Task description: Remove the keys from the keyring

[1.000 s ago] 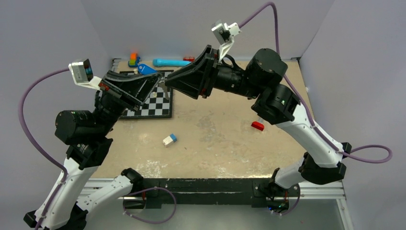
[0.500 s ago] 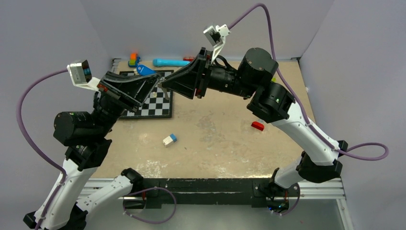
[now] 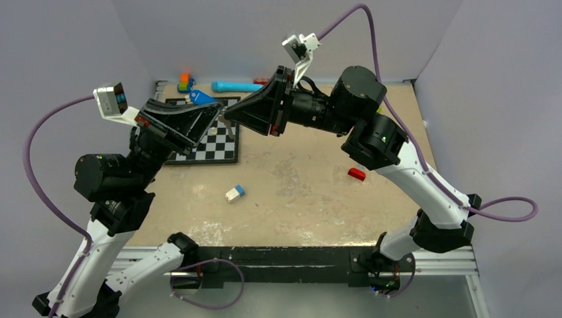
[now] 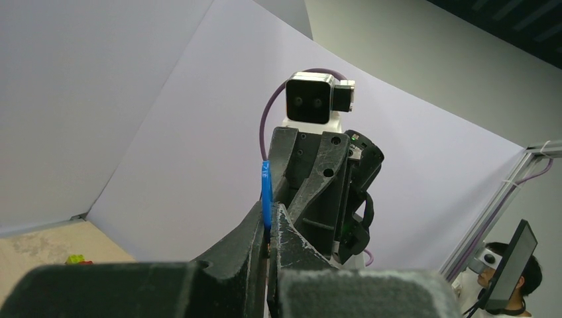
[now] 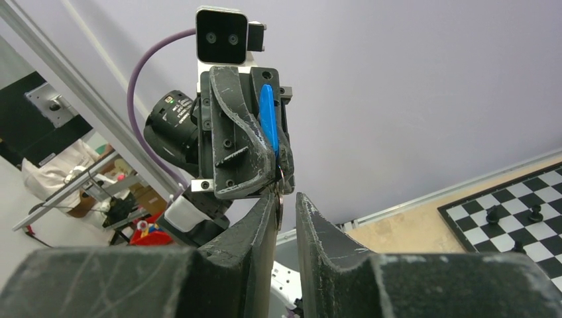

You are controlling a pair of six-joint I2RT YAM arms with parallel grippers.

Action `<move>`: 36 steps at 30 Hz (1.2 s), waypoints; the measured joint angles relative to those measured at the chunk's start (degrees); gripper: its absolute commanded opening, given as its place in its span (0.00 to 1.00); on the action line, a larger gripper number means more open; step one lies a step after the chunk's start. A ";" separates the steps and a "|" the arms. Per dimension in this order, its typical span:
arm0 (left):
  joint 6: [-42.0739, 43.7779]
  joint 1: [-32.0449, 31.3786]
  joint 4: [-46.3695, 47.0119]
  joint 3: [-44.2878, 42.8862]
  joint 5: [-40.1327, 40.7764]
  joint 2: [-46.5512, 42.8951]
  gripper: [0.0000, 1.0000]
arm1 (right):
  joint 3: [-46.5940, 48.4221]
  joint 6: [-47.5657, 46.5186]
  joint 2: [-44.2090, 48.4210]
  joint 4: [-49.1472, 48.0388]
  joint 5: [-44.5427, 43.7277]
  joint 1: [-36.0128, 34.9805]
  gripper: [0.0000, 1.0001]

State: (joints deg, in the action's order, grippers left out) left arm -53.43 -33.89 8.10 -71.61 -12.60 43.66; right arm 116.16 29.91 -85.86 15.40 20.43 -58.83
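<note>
My left gripper [image 3: 215, 116] is held high above the table, shut on the blue plastic head of a key [image 3: 202, 97]. That head stands edge-on between its jaws [image 4: 266, 192]. In the right wrist view the blue head [image 5: 267, 126] sticks up out of the left gripper [image 5: 281, 173], and the thin keyring [image 5: 280, 180] with a pale silver key [image 5: 279, 201] hangs below it. My right gripper [image 5: 286, 199] faces it tip to tip. The silver key lies against the right gripper's left finger [image 5: 262, 218], and a narrow gap shows to the other finger.
A chessboard [image 3: 211, 147] with small pieces lies under the grippers at the back left. A white-and-blue block [image 3: 234, 193] sits mid-table and a red block [image 3: 356, 173] to the right. A light blue cylinder [image 3: 236, 86] and an orange-and-blue toy [image 3: 185, 82] lie along the back wall.
My right arm has barely moved at the left gripper's tips, and its jaws have narrowed around the hanging ring and key. The left arm has held still.
</note>
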 measured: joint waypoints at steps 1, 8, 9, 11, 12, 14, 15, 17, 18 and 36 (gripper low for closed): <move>0.00 0.00 0.00 0.00 -0.04 0.04 0.00 | 0.00 0.00 0.00 0.00 0.09 0.00 0.22; 0.00 0.00 0.00 -0.02 -0.70 0.50 0.00 | 0.00 0.04 0.00 -0.02 0.37 0.00 0.23; 0.00 0.00 0.00 -0.02 -0.74 0.57 0.00 | 0.00 0.04 0.00 -0.04 0.50 0.00 0.22; 0.00 0.00 -0.02 -0.02 -0.87 0.70 0.00 | 0.00 0.07 0.00 -0.22 0.72 0.00 0.18; 0.00 0.00 0.00 -0.02 -0.90 0.74 0.00 | 0.00 0.09 0.00 -0.39 0.79 0.00 0.16; 0.00 0.00 0.07 -0.02 -0.96 0.74 0.00 | 0.00 0.11 0.00 -0.59 0.79 0.00 0.10; 0.00 0.00 0.17 -0.02 -0.98 0.74 0.00 | 0.00 0.13 0.00 -0.68 0.79 0.02 0.06; -0.02 0.00 0.52 0.00 -1.16 0.72 0.00 | -0.02 0.35 -0.02 -0.79 0.79 0.02 0.00; -0.02 0.00 0.74 -0.02 -1.25 0.70 0.00 | -0.02 0.57 -0.02 -0.83 0.79 0.02 0.00; 6.19 0.00 -14.40 -6.60 -6.86 1.27 0.85 | -3.65 0.44 2.93 1.73 -0.48 0.00 0.00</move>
State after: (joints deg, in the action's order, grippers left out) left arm -47.24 -33.89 -6.31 -78.22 -19.46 44.93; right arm 112.51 30.35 -82.94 17.12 19.94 -58.83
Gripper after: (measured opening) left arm 0.852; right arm 0.012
